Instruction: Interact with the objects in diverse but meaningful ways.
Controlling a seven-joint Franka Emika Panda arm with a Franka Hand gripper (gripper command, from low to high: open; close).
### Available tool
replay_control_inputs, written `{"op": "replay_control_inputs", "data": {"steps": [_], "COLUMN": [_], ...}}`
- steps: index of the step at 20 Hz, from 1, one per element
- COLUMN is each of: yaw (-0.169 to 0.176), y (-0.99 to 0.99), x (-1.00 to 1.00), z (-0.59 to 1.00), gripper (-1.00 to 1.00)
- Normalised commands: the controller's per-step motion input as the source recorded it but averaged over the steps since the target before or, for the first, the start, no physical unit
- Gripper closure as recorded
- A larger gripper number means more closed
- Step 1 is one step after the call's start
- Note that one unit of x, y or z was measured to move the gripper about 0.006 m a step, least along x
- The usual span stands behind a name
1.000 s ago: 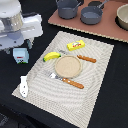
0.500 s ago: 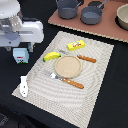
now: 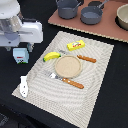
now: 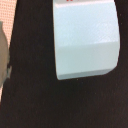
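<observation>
At the exterior view's left, the arm (image 3: 17,27) hangs over the black table (image 3: 112,95), with the carton (image 3: 20,55) standing right under it, just off the placemat (image 3: 97,75). The wrist view looks straight down onto the carton's pale-blue top, and no fingers show in it, but the gripper is spread. The step looks like an approach to pick up the carton, with the grasp not yet made. Next comes a straight descent, centred so the fingers pass either side of it.

Rightward on the mat lie the bottle (image 3: 23,85), the banana (image 3: 51,56), a wooden plate (image 3: 68,66) and the packet (image 3: 75,45). Two pots (image 3: 68,8) sit on the brown board beyond.
</observation>
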Motion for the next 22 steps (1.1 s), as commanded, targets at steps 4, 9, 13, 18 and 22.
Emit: {"op": "replay_control_inputs", "data": {"steps": [4,9,13,18,22], "yaw": [0.0,0.0,0.0,0.0,0.0], "y": [0.1,0.06,0.05,0.01,0.02], "x": [-0.46,-0.41,-0.36,-0.3,-0.28], "z": [-0.25,-0.3,-0.32,-0.27,-0.26], "gripper": [-1.0,-1.0,-1.0,-1.0,-1.0]}}
